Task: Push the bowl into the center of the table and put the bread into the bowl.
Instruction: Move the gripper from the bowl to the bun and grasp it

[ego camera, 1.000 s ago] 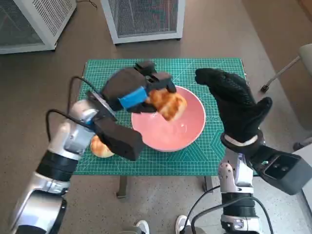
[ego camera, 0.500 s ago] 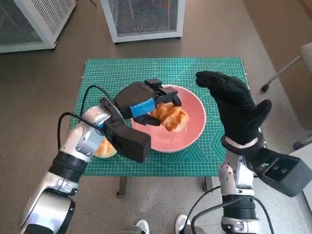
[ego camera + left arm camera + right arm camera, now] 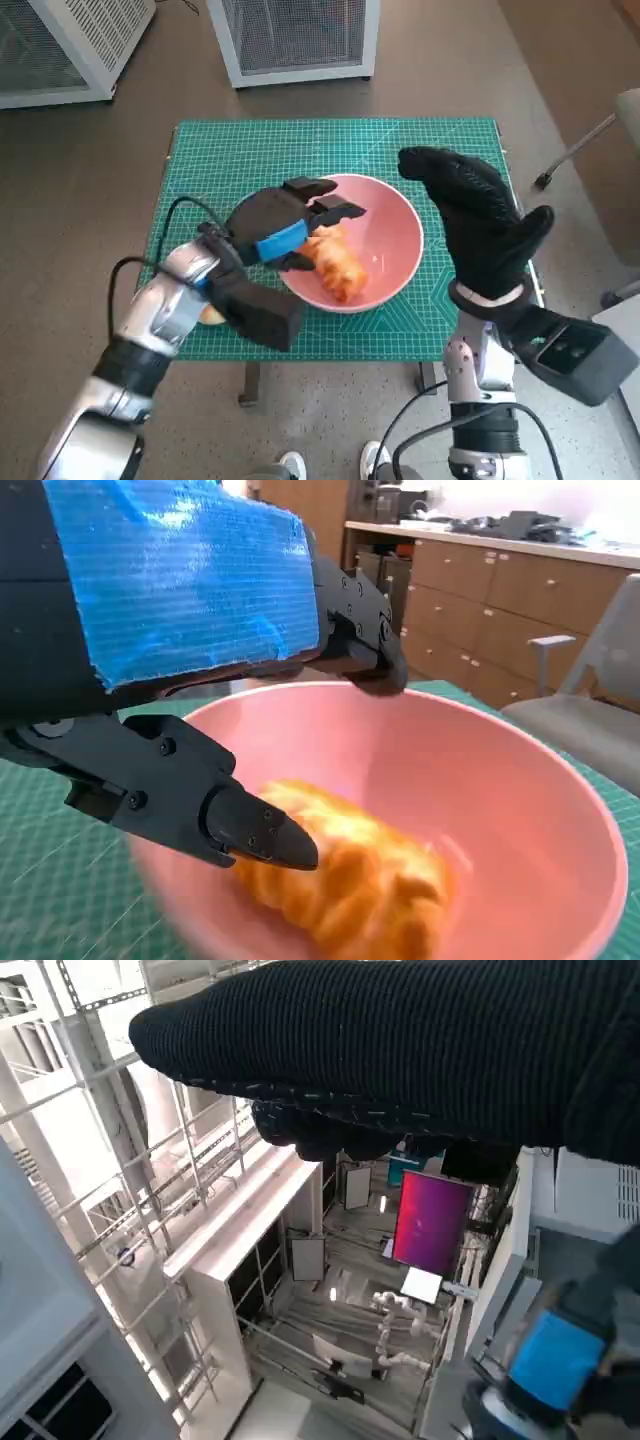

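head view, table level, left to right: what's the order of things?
Small bread roll half hidden under the left forearm → blue-taped black left hand → golden bread piece lying inside the pink round bowl → black knitted-glove right hand, raised beside the bowl's right rim.

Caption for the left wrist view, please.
Left hand, fingers apart, over the pink bowl on the green mat, a piece of bread lying inside.
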### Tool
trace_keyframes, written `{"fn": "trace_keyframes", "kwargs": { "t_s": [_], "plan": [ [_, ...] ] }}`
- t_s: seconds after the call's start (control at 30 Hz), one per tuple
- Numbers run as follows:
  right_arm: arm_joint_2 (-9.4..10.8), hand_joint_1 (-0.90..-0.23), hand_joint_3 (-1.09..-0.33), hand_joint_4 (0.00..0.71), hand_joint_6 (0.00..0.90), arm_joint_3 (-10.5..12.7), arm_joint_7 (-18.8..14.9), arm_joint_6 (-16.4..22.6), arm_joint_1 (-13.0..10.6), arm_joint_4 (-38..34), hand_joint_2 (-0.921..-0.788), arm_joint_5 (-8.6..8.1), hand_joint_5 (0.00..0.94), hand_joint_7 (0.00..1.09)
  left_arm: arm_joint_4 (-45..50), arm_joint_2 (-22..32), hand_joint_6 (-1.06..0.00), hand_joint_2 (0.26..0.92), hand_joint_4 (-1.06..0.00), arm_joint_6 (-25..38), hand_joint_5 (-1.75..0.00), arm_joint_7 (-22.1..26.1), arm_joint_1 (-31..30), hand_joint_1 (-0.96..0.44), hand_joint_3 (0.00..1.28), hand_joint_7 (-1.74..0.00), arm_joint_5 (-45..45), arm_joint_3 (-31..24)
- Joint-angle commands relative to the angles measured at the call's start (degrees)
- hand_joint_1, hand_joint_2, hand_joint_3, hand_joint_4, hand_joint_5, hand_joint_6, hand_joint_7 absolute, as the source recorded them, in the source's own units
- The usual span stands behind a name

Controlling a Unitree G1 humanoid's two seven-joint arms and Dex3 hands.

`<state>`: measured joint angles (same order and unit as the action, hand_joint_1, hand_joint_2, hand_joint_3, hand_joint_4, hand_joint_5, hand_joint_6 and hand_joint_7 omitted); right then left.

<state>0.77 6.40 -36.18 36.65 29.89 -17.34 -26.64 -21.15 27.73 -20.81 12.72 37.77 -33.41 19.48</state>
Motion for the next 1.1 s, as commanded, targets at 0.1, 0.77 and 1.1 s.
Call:
{"fn": "trace_keyframes", "kwargs": {
  "t_s": [0.1, 0.77, 1.1],
  "plan": [
    [0.49, -0.396, -0.542, 0.346, 0.04, -0.32, 1.15, 0.06, -1.08, -0.62, -0.887, 1.37, 0.0, 0.73, 11.35, 4.43, -0.15, 0.861, -0.03, 3.28, 0.0, 4.27, -6.94, -0.31, 0.0, -0.11, 6.65, -7.29],
    [0.48, -0.416, -0.581, 0.348, 0.045, -0.39, 2.79, 0.38, -1.13, -0.41, -0.87, 2.81, 0.001, 0.73, 39.67, 18.7, -0.16, 0.744, -0.02, 24.17, 0.0, 21.74, -26.48, -0.23, 0.0, -0.07, 16.3, -25.48],
    [0.66, -0.422, -0.565, 0.344, 0.034, -0.83, 2.95, -0.11, -0.71, -0.99, -0.879, 2.72, 0.0, 0.74, 43.62, 22.04, -0.13, 0.704, 0.0, 29.77, 0.0, 27.0, -29.55, -0.29, 0.0, -0.03, 16.11, -25.5]
  ]
}}
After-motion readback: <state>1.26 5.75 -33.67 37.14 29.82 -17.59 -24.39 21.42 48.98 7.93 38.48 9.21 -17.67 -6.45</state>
